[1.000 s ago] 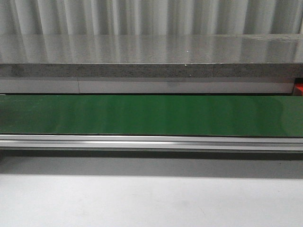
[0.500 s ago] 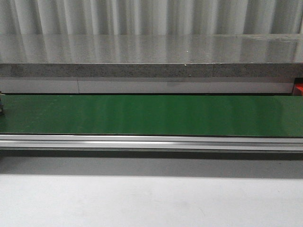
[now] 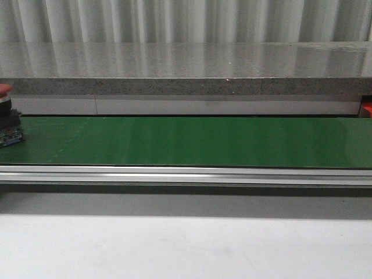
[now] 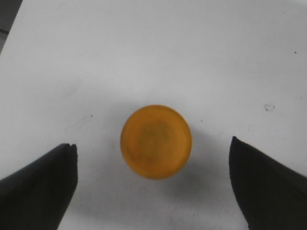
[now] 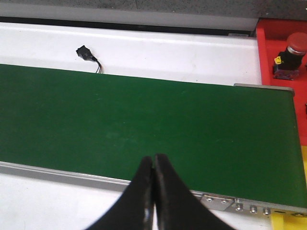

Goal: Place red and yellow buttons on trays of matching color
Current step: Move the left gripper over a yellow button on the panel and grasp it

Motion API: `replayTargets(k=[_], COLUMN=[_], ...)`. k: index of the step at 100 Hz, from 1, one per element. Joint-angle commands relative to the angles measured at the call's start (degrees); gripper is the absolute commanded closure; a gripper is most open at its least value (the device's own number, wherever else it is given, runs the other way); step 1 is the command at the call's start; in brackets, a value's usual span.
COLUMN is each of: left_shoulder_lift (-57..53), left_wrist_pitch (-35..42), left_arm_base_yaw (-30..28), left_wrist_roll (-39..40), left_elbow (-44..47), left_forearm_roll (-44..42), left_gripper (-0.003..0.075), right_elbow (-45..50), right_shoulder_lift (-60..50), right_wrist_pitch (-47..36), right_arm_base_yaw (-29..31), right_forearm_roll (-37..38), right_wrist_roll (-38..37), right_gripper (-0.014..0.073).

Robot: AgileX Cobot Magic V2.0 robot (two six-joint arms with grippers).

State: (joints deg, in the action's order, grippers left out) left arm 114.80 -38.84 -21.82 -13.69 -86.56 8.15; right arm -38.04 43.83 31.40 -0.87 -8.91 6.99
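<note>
Left gripper (image 4: 153, 191) gapes round yellow button (image 4: 156, 142), light, rigid, slick-capped: pinch at 3 & 9 o'clock; right gripper (image 5: 153, 191) closed empty.

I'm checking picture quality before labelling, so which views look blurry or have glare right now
Left wrist view: the yellow button and the left gripper's fingers are soft, out of focus. Front view: streaky glare on the grey ledge. Right wrist view: the green belt is fairly sharp, evenly lit.

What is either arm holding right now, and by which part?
Nothing is held. The left end effector is open above the yellow button, fingers clear of it on both sides. The right end effector is shut on nothing over the green belt.
</note>
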Motion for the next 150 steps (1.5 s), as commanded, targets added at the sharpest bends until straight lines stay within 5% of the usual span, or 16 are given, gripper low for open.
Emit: replayTargets(k=[1, 15, 22, 43, 66, 90, 150], left_shoulder_lift=[-0.8, 1.7, 2.1, 1.0, -6.6, -18.3, -29.8], left_wrist_pitch=[2.5, 2.2, 2.2, 2.3, -0.9, -12.2, 1.0], left_arm_base_yaw=[-0.1, -0.1, -0.1, -0.1, -0.1, 2.6, 13.1], left_wrist_roll=[0.1, 0.1, 0.1, 0.1, 0.4, 0.4, 0.1], left_elbow=[-3.5, -5.7, -5.9, -5.9, -5.9, -5.0, 20.0], left_forearm_roll=[0.6, 0.7, 0.7, 0.6, 2.6, 6.1, 2.0], left_gripper=[0.0114, 0.0134, 0.022, 0.0742, 0.0741, 0.0741, 0.0741], right_elbow=[-1.5, -1.5, -1.5, -1.5, -1.5, -1.5, -1.5], right_shoulder_lift=[-0.4, -0.4, -0.4, -0.4, -0.4, -0.4, -0.4], right_wrist_pitch=[-3.6, -3.6, -3.6, -3.6, -3.6, -3.6, -3.6], right_arm_base_yaw=[0.0, 0.0, 0.0, 0.0, 0.0, 0.0, 0.0], right_forearm_roll=[-0.6, -0.6, -0.6, -0.6, -0.6, -0.6, -0.6], right_wrist_roll=[0.4, 0.4, 0.4, 0.4, 0.4, 0.4, 0.4], right_gripper=[0.0662, 0.0662, 0.0662, 0.0662, 0.0662, 0.0662, 0.0662])
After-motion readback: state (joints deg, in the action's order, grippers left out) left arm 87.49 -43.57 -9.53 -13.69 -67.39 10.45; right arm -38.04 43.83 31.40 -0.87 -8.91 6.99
